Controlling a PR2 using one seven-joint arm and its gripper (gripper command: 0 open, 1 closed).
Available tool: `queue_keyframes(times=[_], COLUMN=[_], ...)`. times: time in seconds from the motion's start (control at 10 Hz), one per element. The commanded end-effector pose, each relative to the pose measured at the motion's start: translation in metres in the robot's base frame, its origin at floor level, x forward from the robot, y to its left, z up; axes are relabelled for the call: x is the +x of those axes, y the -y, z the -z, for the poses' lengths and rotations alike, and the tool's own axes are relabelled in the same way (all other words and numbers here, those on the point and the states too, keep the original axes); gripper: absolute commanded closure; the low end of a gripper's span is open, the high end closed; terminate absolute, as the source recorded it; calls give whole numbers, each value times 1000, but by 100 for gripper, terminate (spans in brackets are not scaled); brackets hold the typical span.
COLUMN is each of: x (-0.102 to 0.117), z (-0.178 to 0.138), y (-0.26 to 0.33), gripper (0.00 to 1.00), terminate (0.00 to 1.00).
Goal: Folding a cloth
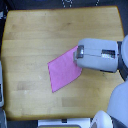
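Lying flat near the middle of the wooden bench (30,35), the pink cloth (64,71) sits turned like a diamond. The gripper (78,54) covers its corner toward the exterior view's right; whether the jaws are apart cannot be told.

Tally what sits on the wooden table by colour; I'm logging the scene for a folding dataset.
Pink-magenta: 1, the flat four-sided pink-magenta fabric cloth
Grey-white: 1, the robot's grey-white gripper over the cloth's edge
Total: 2, on the light wooden table
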Motion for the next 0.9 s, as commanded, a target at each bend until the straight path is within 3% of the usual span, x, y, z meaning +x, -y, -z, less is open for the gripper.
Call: queue_keyframes(times=[0.0,0.3,0.8], x=[13,-5,-76], z=[-61,-82,-84], y=[-30,-71,-174], gripper=[100,100,100], terminate=[0,0,0])
